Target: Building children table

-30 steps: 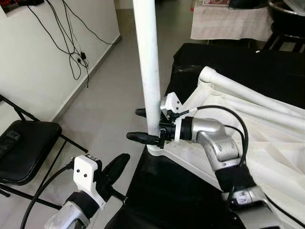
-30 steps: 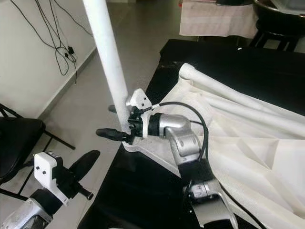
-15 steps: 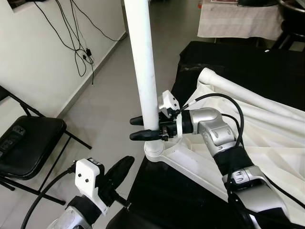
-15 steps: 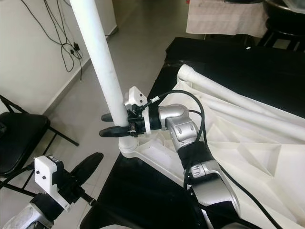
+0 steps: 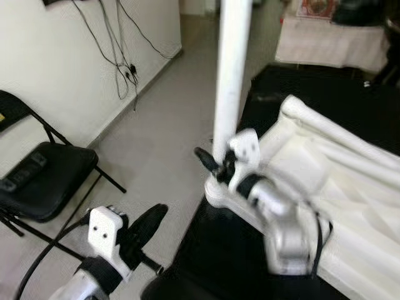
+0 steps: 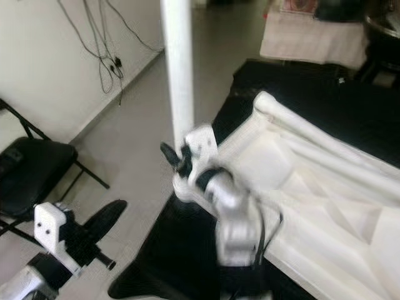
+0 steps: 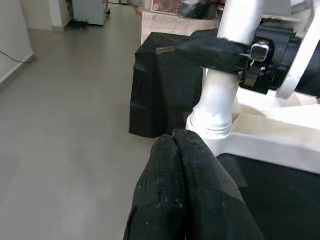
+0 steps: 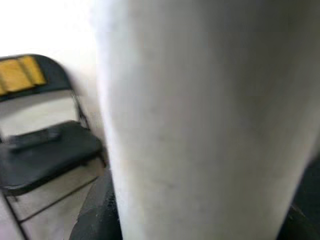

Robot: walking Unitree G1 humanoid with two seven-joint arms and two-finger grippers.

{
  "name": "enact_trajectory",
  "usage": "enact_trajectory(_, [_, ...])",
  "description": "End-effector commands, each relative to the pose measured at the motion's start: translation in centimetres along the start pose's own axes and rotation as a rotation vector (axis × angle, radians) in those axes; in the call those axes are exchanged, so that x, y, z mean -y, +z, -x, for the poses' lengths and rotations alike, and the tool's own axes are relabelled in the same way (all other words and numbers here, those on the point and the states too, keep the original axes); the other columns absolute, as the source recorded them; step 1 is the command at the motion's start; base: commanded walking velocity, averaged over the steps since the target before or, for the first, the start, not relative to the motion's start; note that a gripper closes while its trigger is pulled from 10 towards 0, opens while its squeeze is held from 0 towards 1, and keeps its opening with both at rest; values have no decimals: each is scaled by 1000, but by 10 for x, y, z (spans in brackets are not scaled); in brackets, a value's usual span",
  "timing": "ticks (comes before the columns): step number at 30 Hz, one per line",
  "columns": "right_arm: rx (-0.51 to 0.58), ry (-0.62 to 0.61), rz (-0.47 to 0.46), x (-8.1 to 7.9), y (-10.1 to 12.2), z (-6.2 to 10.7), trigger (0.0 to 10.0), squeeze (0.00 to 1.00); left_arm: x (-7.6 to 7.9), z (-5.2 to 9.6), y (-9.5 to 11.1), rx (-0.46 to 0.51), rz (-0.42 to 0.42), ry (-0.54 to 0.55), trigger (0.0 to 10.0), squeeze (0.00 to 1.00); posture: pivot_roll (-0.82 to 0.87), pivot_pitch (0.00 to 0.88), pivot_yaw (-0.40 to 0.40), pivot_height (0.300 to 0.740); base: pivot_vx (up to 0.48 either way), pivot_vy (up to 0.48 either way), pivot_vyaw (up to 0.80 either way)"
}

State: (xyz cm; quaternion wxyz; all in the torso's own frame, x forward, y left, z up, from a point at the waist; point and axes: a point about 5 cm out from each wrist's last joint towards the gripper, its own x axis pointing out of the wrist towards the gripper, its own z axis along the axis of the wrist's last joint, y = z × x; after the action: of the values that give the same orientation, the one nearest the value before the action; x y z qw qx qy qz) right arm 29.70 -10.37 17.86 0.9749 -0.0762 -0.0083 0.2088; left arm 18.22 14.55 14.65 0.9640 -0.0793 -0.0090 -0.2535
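A white table leg [image 5: 230,81] stands upright in the corner socket of the white tabletop [image 5: 325,187], which lies upside down on a black cloth. My right gripper [image 5: 209,160] holds the leg just above the socket, one black finger [image 7: 215,50] crossing in front of it. In the right wrist view the leg [image 8: 200,125] sits close between the fingers. My left gripper [image 5: 147,226] hangs low at the front left, away from the leg, its fingers [image 7: 185,185] pressed together on nothing. Both eye views are blurred.
A black folding chair [image 5: 44,178] stands on the grey floor at the left, below cables [image 5: 125,56] hanging on the white wall. Another white leg [image 5: 337,128] lies along the tabletop. A cloth-covered table [image 5: 331,44] stands at the back.
The view has shifted and blurred. My right arm has swung so its forearm now comes up from below, still holding the leg at its base. The left gripper stays low.
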Motion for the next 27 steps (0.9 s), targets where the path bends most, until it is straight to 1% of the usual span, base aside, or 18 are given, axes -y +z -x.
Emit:
enact_trajectory(1, [-208, -76, 22, 16, -37, 6, 0, 0, -4, 1, -4, -29, -10, -2, 10000, 0, -53, 148, 42, 740, 0, 0, 0])
enact_trajectory(6, [-192, -69, 27, 17, -33, -3, 0, 0, -5, 0, -5, -29, -13, -1, 10000, 0, -56, 135, 41, 740, 0, 0, 0])
enact_trajectory(7, [-182, -59, 24, 17, -30, -7, 9686, 0, -6, 0, -5, -24, -16, 9, 10000, 0, -52, 128, 40, 740, 0, 0, 0])
enact_trajectory(8, [-182, -59, 24, 17, -30, -7, 9686, 0, -6, 0, -5, -24, -16, 9, 10000, 0, -52, 128, 40, 740, 0, 0, 0])
enact_trajectory(9, [-140, -35, 27, 16, -23, -12, 10000, 0, -6, 0, -5, -21, -19, 18, 10000, 0, -49, 121, 43, 740, 0, 0, 0])
enact_trajectory(10, [-89, 58, -13, 13, -16, -20, 10000, 1000, -7, 0, -5, -20, -20, 22, 10000, 0, -47, 116, 46, 740, 0, 0, 0])
enact_trajectory(11, [-34, 212, -50, 7, -6, -26, 10000, 1000, -7, -1, -6, -20, -20, 22, 10000, 0, -49, 111, 47, 740, 0, 0, 0])
enact_trajectory(12, [-34, 212, -50, 7, -6, -26, 10000, 1000, -7, -1, -6, -20, -20, 22, 10000, 0, -49, 111, 47, 740, 0, 0, 0])
enact_trajectory(14, [20, 399, -77, 3, 4, -30, 10000, 1000, -6, -1, -7, -22, -17, 17, 10000, 0, -51, 107, 47, 740, 0, 0, 0])
enact_trajectory(15, [20, 399, -77, 3, 4, -30, 10000, 1000, -6, -1, -7, -22, -17, 17, 10000, 0, -51, 107, 47, 740, 0, 0, 0])
enact_trajectory(16, [-2, 507, -11, 5, 3, -30, 10000, 0, -5, -2, -7, -21, -12, 8, 10000, 0, -48, 104, 47, 740, 0, 0, 0])
enact_trajectory(17, [-2, 507, -11, 5, 3, -30, 10000, 0, -5, -2, -7, -21, -12, 8, 10000, 0, -48, 104, 47, 740, 0, 0, 0])
enact_trajectory(19, [-54, 681, 94, 11, -1, -28, 10000, 0, -2, -4, -8, -20, -6, -6, 10000, 0, -44, 101, 41, 740, 0, 0, 0])
enact_trajectory(21, [-54, 681, 94, 11, -1, -28, 10000, 0, -2, -4, -8, -20, -6, -6, 10000, 0, -44, 101, 41, 740, 0, 0, 0])
enact_trajectory(22, [-78, 774, 121, 12, -1, -28, 10000, 0, 0, -4, -8, -19, 0, -12, 10000, 0, -44, 103, 39, 740, 0, 0, 0])
enact_trajectory(23, [-78, 774, 121, 12, -1, -28, 10000, 0, 0, -4, -8, -19, 0, -12, 10000, 0, -44, 103, 39, 740, 0, 0, 0])
enact_trajectory(25, [-123, 898, 149, 15, -2, -33, 10000, 0, 2, -4, -9, -17, 7, -20, 10000, 0, -35, 102, 32, 740, 0, 0, 0])
enact_trajectory(27, [-127, 925, 154, 15, 0, -37, 10000, 0, 4, -4, -9, -16, 8, -22, 10000, 0, -28, 105, 28, 740, 0, 0, 0])
